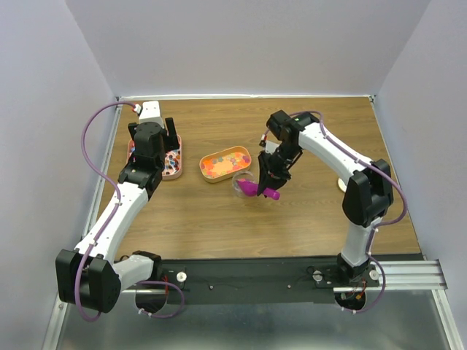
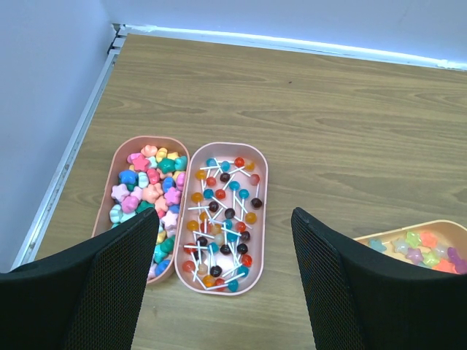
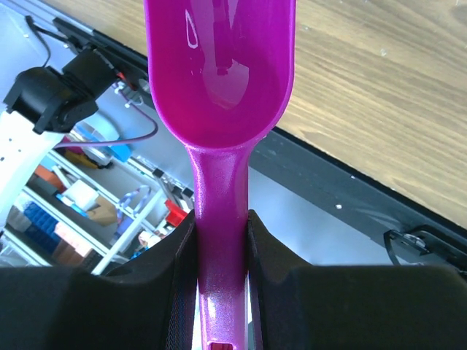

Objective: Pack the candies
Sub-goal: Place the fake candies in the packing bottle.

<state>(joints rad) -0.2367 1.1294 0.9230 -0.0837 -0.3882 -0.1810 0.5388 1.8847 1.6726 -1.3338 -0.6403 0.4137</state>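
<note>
Right gripper [image 3: 221, 248] was clamped on the scoop [image 3: 219, 65] by its handle, leaving the empty bowl free to dip. Left gripper [image 2: 225, 226] hung wide open above the candies [image 2: 149, 186], lower left of its view, in twin trays [image 2: 260, 219], not touching them.

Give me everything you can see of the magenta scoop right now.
The magenta scoop is glossy, slightly translucent plastic: a deep rounded bowl narrowing into a slim handle. The bowl looks empty. The right tool is shut on the handle, a finger on each side; nothing else visibly touches it. From above, it hangs over the wooden table, beside the middle peach tray, on its near right.
</note>
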